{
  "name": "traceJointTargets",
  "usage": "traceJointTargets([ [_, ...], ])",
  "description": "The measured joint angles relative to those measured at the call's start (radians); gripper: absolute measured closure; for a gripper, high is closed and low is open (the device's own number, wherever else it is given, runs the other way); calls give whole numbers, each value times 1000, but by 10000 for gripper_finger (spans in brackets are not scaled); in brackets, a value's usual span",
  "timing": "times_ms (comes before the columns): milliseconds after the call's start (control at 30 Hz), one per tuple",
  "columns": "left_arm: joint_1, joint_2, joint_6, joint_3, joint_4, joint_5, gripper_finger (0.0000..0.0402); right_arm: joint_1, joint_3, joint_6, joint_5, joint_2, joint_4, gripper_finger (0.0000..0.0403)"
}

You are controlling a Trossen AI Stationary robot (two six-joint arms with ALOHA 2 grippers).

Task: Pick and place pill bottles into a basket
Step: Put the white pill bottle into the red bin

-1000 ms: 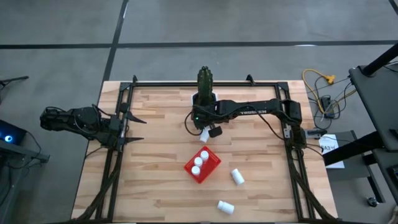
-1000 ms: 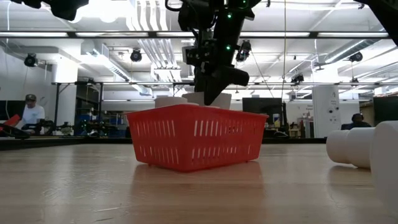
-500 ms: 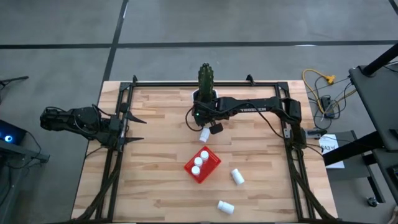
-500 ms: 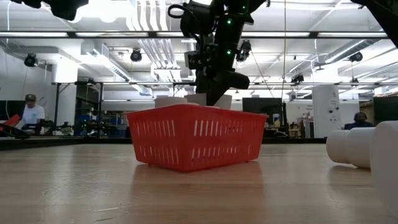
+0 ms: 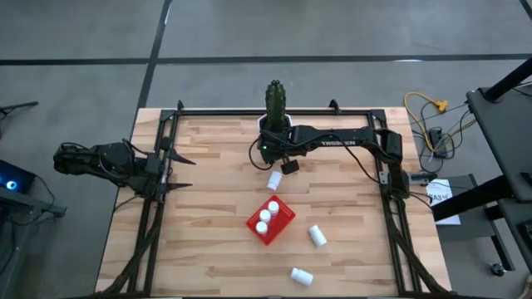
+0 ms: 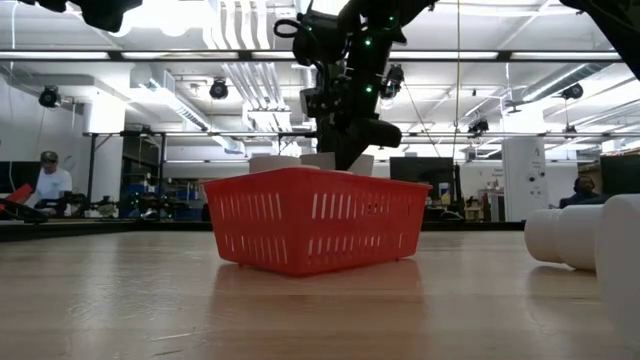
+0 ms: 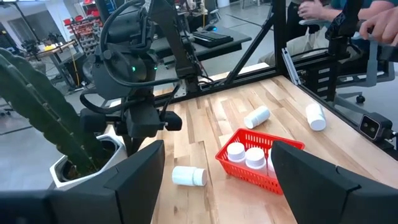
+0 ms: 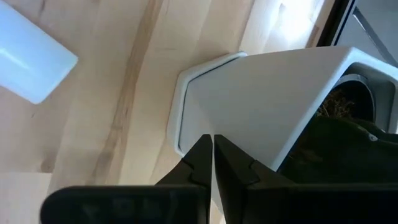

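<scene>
The red basket (image 5: 270, 220) stands mid-table and holds three white pill bottles (image 5: 266, 218). One bottle (image 5: 273, 179) lies on its side just beyond the basket; it also shows in the right wrist view (image 8: 31, 67). Two more lie on their sides near the right front, one (image 5: 317, 235) closer to the basket and one (image 5: 301, 276) by the near edge. My right gripper (image 5: 273, 159) is shut and empty. It points down above the table between the lone bottle and the cactus pot (image 8: 273, 106). My left gripper (image 5: 184, 173) waits open at the table's left.
A white hexagonal pot with a green cactus (image 5: 274, 108) stands at the far edge, right behind my right gripper. Dark frame rails (image 5: 158, 216) run along the table's left and right sides. People sit in the room beyond the table.
My right gripper has moved toward the table's far edge, away from the lying bottle and the cactus pot has moved with it. The bottle stays where it lay behind the basket.
</scene>
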Motion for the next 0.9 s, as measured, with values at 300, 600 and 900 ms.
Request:
traceJointTargets([
  [300, 0, 0, -5, 0, -1, 0, 124, 53, 0, 31, -80, 0, -37, 394],
  [600, 0, 0, -6, 1, 0, 0, 124, 140, 0, 34, -104, 0, -20, 394],
  [900, 0, -2, 0, 1, -1, 0, 124, 216, 0, 19, -235, 0, 5, 394],
])
